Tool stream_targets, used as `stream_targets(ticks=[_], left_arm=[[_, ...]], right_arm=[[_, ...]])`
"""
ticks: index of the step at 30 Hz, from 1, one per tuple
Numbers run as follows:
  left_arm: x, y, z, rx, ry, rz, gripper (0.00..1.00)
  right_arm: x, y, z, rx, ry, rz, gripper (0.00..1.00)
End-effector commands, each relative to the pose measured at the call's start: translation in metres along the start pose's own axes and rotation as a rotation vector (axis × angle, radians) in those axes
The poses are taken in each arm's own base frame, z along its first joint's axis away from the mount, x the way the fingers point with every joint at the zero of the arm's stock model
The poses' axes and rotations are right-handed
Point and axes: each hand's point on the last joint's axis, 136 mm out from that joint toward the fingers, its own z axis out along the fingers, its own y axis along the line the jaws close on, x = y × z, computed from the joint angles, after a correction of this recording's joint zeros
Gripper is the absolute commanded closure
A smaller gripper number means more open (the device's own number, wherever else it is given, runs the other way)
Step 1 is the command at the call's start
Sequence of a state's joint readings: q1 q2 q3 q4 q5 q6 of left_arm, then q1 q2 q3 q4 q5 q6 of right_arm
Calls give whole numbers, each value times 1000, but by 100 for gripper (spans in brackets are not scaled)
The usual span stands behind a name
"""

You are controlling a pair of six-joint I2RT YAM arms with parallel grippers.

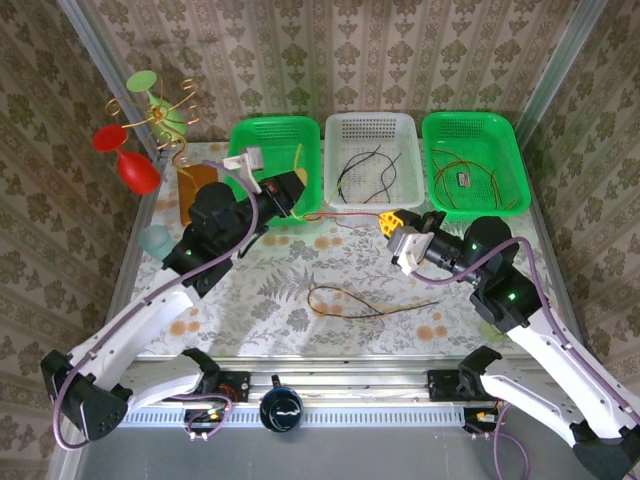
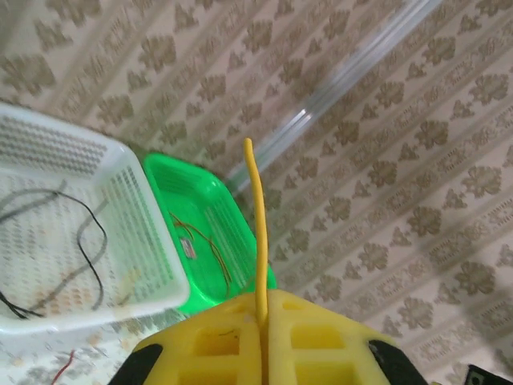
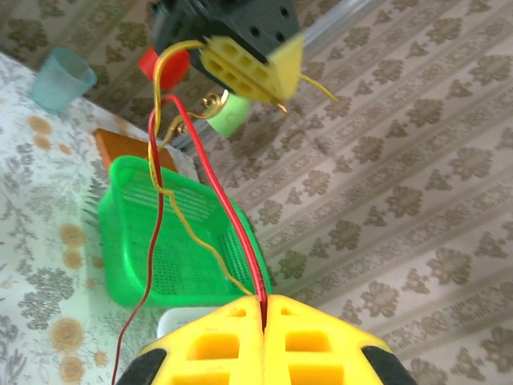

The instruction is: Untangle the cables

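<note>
1. Between the two claws, above the flowered table (image 1: 300, 265), a thin red wire (image 3: 210, 188) and a thin yellow wire (image 2: 259, 241) hang crossed around each other. A dark wire loop (image 1: 380, 312) lies on the table nearer the arms.
2. The left claw (image 2: 264, 321) is closed on the yellow wire, and the wire's free end stands up.
3. The right claw (image 3: 264, 309) is closed on the red wire.
4. These wires look light, limp and a little slippery. I judge that a pinch near the end, with a slow pull apart, is best, because a hard pull could tighten the crossing.
5. Behind them stand a green plastic basket (image 1: 275, 122) and a white plastic basket (image 1: 370, 119).
</note>
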State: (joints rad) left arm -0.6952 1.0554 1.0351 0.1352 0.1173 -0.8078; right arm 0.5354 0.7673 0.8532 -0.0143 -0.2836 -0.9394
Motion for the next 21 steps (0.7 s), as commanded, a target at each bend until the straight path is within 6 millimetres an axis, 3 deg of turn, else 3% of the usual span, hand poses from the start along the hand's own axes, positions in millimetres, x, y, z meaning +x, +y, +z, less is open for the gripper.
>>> stream_targets(ticks=[1,7,14,21], left_arm=[[11,38,-6,-168,17,95,100],[10,40,-14,-182,17,122,100],[-2,40,-28,-191,-18,137,100],[-15,53,-53,-246,-53,142,100]], right_arm=[[9,-33,-10,170,66,21,100],[8,-72,-21,294,93,34,100],[50,-99,-36,390,215,105,100],[77,-129,-57,529,310,163,100]])
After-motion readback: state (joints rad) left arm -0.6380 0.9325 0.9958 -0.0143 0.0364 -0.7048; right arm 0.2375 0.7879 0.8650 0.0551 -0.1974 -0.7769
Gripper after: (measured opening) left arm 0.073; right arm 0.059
